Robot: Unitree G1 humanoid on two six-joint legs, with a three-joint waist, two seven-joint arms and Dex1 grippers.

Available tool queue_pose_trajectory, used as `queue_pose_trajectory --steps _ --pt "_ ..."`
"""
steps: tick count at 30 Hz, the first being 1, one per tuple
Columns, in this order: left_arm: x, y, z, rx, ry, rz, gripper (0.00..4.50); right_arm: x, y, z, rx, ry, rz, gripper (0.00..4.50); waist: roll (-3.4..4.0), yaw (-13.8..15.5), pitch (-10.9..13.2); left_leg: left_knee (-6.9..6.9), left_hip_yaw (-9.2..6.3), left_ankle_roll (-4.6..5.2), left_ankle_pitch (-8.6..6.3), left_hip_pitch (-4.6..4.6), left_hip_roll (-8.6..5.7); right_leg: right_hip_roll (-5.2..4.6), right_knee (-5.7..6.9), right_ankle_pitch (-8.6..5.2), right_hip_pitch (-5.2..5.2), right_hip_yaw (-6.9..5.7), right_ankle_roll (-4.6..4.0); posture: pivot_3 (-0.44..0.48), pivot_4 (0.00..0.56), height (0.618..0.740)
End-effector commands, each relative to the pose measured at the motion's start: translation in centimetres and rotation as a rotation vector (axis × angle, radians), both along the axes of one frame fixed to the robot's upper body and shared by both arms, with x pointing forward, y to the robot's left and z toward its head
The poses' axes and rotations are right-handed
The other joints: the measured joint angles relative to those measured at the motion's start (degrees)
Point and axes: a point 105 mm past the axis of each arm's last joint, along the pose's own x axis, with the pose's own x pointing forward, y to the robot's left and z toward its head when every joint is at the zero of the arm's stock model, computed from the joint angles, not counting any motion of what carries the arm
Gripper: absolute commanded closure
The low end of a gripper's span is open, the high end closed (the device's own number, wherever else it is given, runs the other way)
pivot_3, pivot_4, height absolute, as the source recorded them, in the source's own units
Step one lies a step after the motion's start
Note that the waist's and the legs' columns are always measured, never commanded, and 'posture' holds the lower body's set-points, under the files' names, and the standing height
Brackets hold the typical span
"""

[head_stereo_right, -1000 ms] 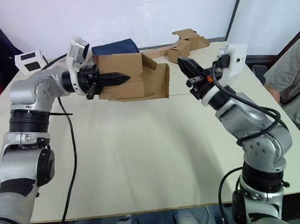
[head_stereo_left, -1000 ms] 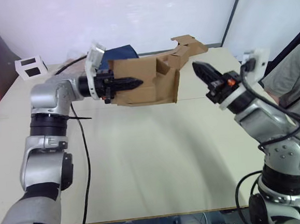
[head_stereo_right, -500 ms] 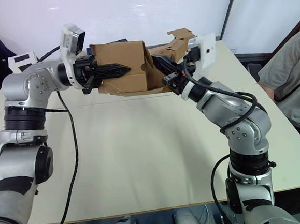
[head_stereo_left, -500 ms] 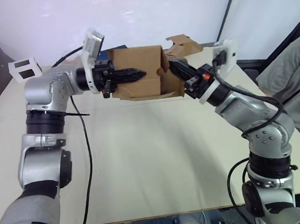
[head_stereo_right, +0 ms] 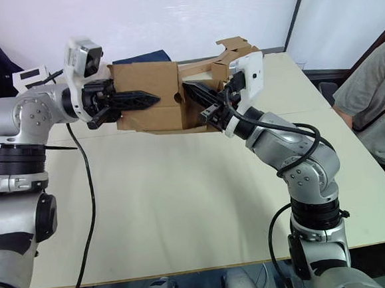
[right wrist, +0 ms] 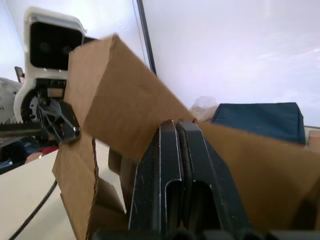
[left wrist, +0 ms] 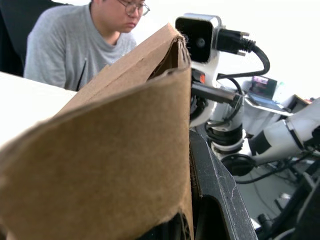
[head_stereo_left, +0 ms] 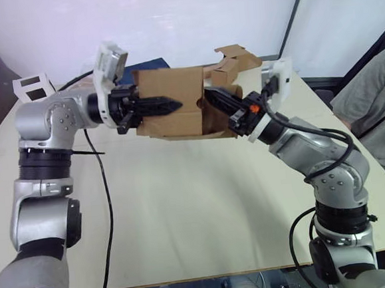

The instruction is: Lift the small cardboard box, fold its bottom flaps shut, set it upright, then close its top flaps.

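Right hand [head_stereo_right: 195, 97], fingers pressed together, now inside small cardboard box [head_stereo_right: 150, 97], tips in view; left hand [head_stereo_right: 132, 99] pinching its wall.

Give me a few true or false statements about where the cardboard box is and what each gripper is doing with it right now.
1. The small cardboard box rests flat on the table. False: it is held in the air above the table.
2. The left gripper is clamped on a wall of the box. True.
3. The right gripper hangs well clear of the box. False: its shut fingers push into the box's open end among the bottom flaps.
4. A white box with black panels sits at the table's far left corner. True.
5. A person in a grey shirt sits at the robot's left. False: at its right.
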Motion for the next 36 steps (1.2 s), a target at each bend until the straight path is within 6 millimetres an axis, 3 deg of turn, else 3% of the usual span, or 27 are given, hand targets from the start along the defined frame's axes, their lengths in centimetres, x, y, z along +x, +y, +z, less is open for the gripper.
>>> queue_pose_trajectory --steps 1,14,26,36 --pt "-0.9 -0.2 0.9 0.002 -0.049 -0.034 4.50 -1.0 0.7 1.4 0.016 -0.068 0.035 4.48 0.00 0.0 0.0 0.00 0.00 0.00 0.00 0.00 0.00 0.00 0.00 0.00 0.00 0.00 0.00 0.000 0.150 0.740" --pt "0.4 0.1 1.2 -0.001 -0.091 0.042 4.50 -2.0 0.5 1.0 -0.022 -0.071 0.066 4.48 0.00 0.0 0.0 0.00 0.00 0.02 -0.01 0.00 0.00 0.00 0.00 0.00 0.00 0.00 0.00 0.000 0.150 0.740" --pt "0.4 0.0 1.2 0.007 -0.098 0.041 4.50 -2.7 0.3 0.3 -0.068 -0.061 0.080 4.48 0.00 0.1 0.0 0.00 0.00 0.17 -0.09 0.00 0.00 0.00 0.00 0.00 0.00 0.00 0.00 0.000 0.150 0.740" --pt "-1.4 0.0 1.3 0.000 -0.027 -0.057 4.50 -2.3 1.8 -1.1 -0.082 -0.032 0.125 4.48 0.00 0.0 0.0 0.00 0.00 0.22 -0.12 0.00 0.00 0.01 0.00 0.00 0.00 0.00 0.00 0.000 0.150 0.740"
